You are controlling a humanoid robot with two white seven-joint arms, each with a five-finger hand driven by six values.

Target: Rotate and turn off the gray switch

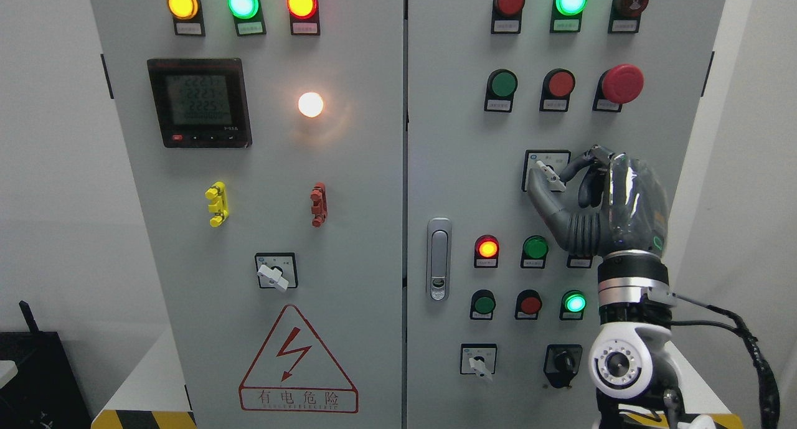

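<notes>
The right hand reaches up from the lower right to the gray switch, which sits on its square plate on the right door, above the middle. The thumb lies under the switch's lever and the curled fingers come in from its right, pinching the lever, which tilts from upper left to lower right. The palm and wrist cover the panel just right of the switch and hide a button below it.

Above the switch stand a green button, a red button and a large red mushroom button, apart from the fingers. Below are a lit red lamp and a green button, close to the heel of the hand. The door handle is well to the left, by the seam between the doors. Bare panel lies left of the switch; the cabinet's right edge is near the back of the hand. A black cable loops from the wrist at the right. A black knob and a small white switch sit low down, beside the forearm.

The left door carries a meter and a white switch.
</notes>
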